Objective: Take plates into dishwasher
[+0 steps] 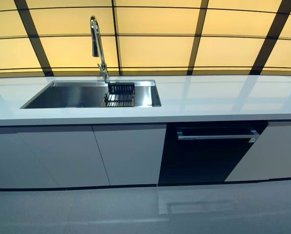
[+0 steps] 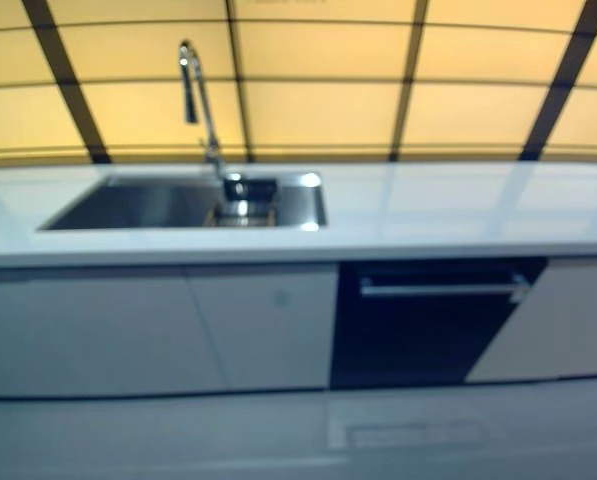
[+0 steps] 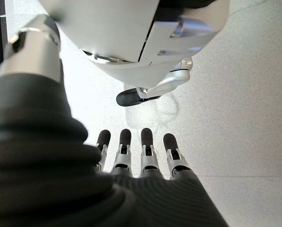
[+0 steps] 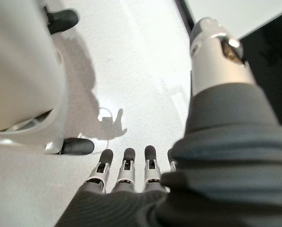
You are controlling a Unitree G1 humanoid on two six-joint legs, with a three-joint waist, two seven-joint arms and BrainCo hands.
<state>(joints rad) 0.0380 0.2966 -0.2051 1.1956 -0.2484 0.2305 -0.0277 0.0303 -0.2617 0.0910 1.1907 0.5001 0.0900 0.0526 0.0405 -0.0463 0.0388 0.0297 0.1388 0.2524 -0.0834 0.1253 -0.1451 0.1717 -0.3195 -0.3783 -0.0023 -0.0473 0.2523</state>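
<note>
Since no plates showed in any view, the main risk was a search that went nowhere: the counter (image 1: 223, 97) looked bare and the sink (image 1: 77, 95) held only a dark rack (image 1: 120, 95) by the faucet (image 1: 97, 44). If plates sat low in the basin or off to a side, they were hidden from the head views, so I could not tell where they were.

Second risk, by my judgement: the dishwasher (image 1: 208, 151) was closed, its bar handle (image 1: 217, 134) across the top of the dark door. Both hands hung well below and short of that handle. A reach from there could hit the counter edge or slip off the bar, and a door dropped open fast could strike the robot standing near it. The white cabinets (image 1: 87, 153) beside it had no visible handles, so grabbing the wrong front seemed unlikely.

The left hand (image 3: 141, 158) hung over the floor (image 3: 244, 94), fingers straight and side by side, relaxed, holding nothing and touching nothing. The right hand (image 4: 126, 175) was the same: fingers straight down in a row, empty, over bare floor, with the dark dishwasher front off to its thumb side. Neither hand showed in the head views.
</note>
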